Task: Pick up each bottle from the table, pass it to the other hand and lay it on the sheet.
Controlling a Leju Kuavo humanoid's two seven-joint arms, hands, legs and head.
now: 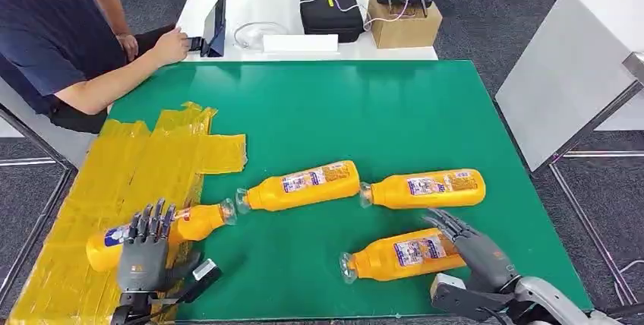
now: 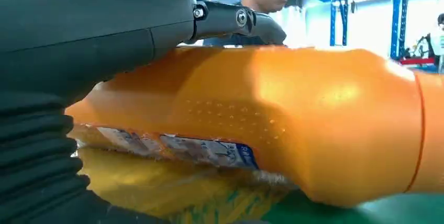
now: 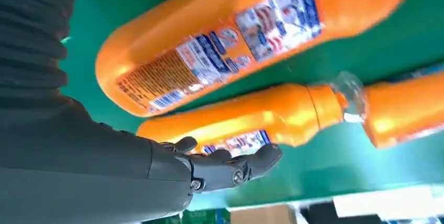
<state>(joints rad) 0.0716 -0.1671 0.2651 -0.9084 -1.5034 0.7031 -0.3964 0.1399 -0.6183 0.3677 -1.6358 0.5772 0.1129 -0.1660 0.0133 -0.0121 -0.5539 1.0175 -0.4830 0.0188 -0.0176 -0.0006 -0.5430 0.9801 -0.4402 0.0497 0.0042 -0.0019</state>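
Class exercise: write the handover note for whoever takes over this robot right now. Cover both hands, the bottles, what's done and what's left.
Left hand: open over the bottle on the sheet.
Right hand: open, beside the nearest bottle, not gripping it.
Done: one bottle lies on the yellow sheet.
Left: three on the green table: the nearest bottle, middle bottle, far-right bottle.

Bottle labels [image 3: 272, 25]: printed text and a barcode-like block present; wording too blurred to read.
Other legible text: none found.
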